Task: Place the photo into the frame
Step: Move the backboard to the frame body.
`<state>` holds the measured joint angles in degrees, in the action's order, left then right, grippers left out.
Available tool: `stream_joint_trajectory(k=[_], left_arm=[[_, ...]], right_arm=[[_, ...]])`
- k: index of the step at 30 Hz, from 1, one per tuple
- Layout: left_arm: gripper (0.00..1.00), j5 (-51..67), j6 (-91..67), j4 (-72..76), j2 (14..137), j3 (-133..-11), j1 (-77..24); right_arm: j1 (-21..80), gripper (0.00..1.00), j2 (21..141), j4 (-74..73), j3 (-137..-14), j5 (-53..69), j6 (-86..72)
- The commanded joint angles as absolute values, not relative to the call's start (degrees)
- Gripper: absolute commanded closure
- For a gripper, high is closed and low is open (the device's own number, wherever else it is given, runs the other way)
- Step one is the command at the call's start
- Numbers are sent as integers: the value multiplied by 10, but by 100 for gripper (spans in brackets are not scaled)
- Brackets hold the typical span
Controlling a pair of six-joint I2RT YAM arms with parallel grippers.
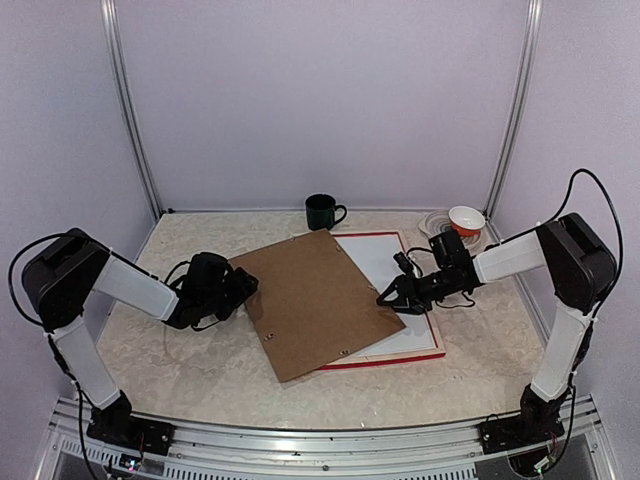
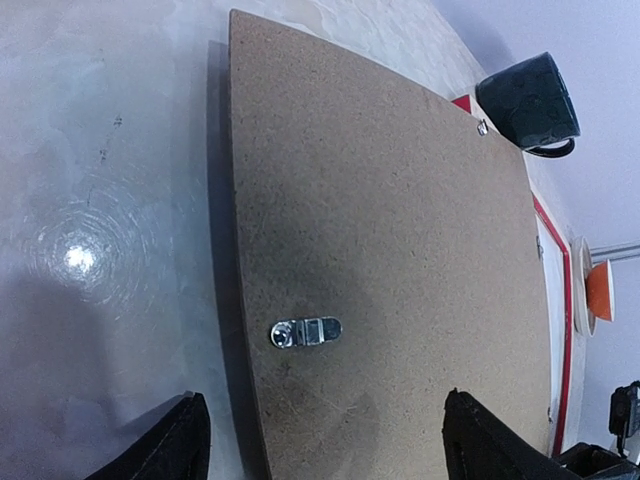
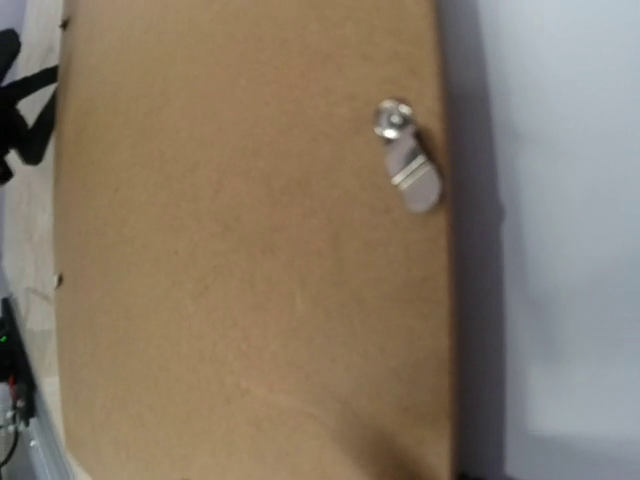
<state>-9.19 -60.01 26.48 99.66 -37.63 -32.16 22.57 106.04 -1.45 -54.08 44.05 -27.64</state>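
Observation:
The red frame [image 1: 385,361] lies flat right of centre, its red edge [image 2: 566,330] also in the left wrist view. A brown backing board [image 1: 310,300] lies skewed over its left part. Inside the frame is a plain white surface [image 1: 378,258]; I cannot tell whether it is the photo's back, and no printed picture shows. My left gripper [image 1: 240,287] is open at the board's left edge [image 2: 330,445], one finger [image 2: 185,440] over the table and the other [image 2: 480,445] over the board [image 2: 400,250]. My right gripper [image 1: 388,297] sits at the board's right edge, its fingertips barely in its own view.
A dark mug [image 1: 322,211] stands behind the board at the back. An orange-and-white bowl [image 1: 466,217] rests on clear plates [image 1: 438,222] at the back right. Metal turn clips [image 2: 305,331] [image 3: 408,160] are fixed near the board's edges.

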Motion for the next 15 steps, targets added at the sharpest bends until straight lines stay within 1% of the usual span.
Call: stream_joint_trajectory(k=[1,3,5,12,15], left_arm=[[21,-81,-600,285,1007,-372,-321],[21,-79,-600,286,1007,-372,-321],[21,-78,-600,287,1006,-371,-321],[22,-73,-600,296,1008,-367,-324],[22,-70,-601,299,1009,-366,-324]], right_arm=[[229,49,1057,41,-514,490,-325],[229,55,1051,59,-502,500,-342],[229,57,1047,80,-490,513,-360],[229,58,1048,200,-429,557,-437],[230,58,1050,207,-416,543,-447]])
